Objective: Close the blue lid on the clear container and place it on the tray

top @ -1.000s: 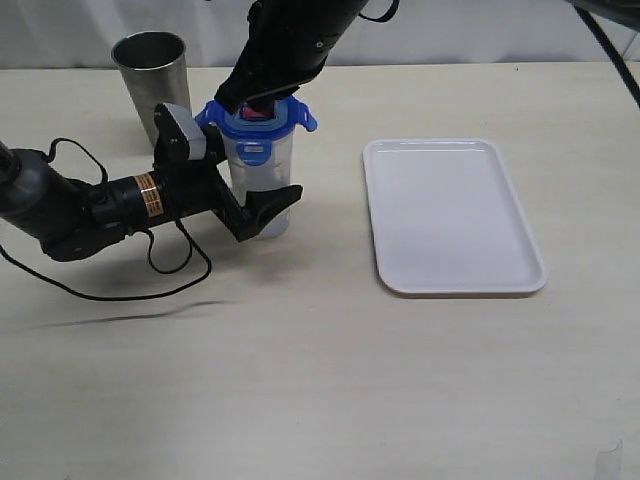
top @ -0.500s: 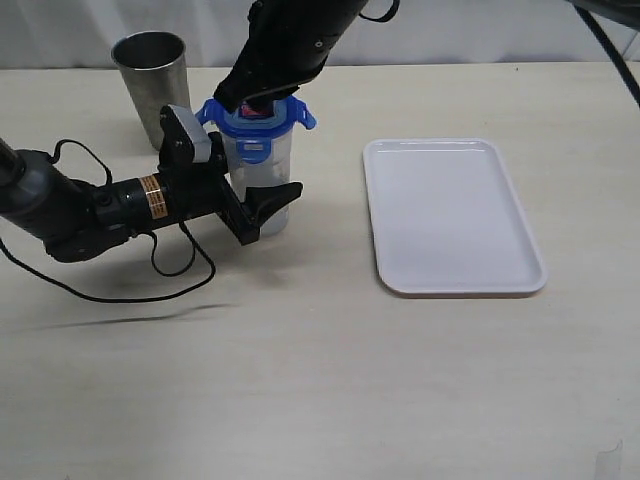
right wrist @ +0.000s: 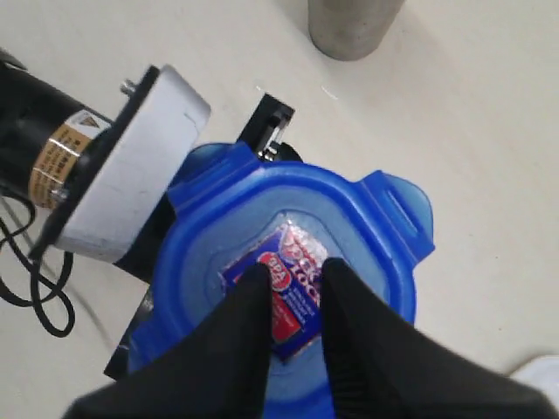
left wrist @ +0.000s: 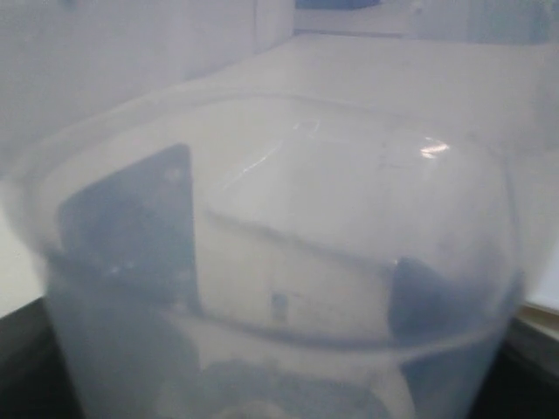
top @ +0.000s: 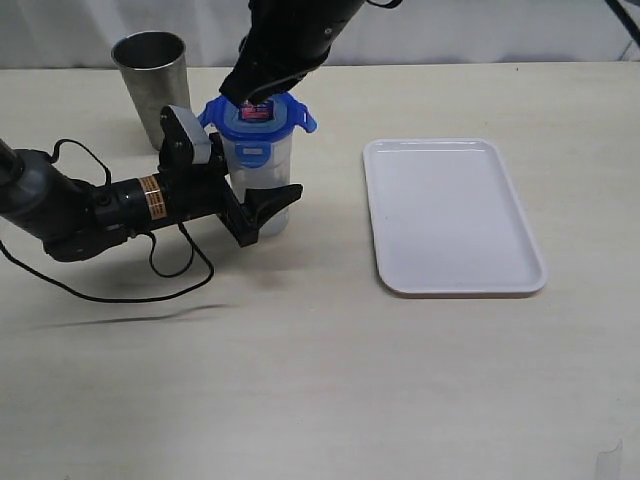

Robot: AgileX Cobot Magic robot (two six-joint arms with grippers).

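Blue lid [top: 276, 122] atop clear container [top: 276, 172] (contents unclear) | left fingers [top: 268, 203] clamp container | right fingers [right wrist: 351, 325] parted, just above lid

Blue lid [top: 258, 115] atop upright clear container [top: 270, 165]

A pale cream tabletop [top: 330, 390] is filling almost the whole exterior view, smooth and matte, with a tiny dark speck showing near its far edge at the upper right. Along the top of the frame a whitish wall [top: 480, 30] is running behind it. Soft, even light is lying over the surface, casting only faint, blurred shadows. A dull steel cup [top: 151, 75] is standing at the upper left.
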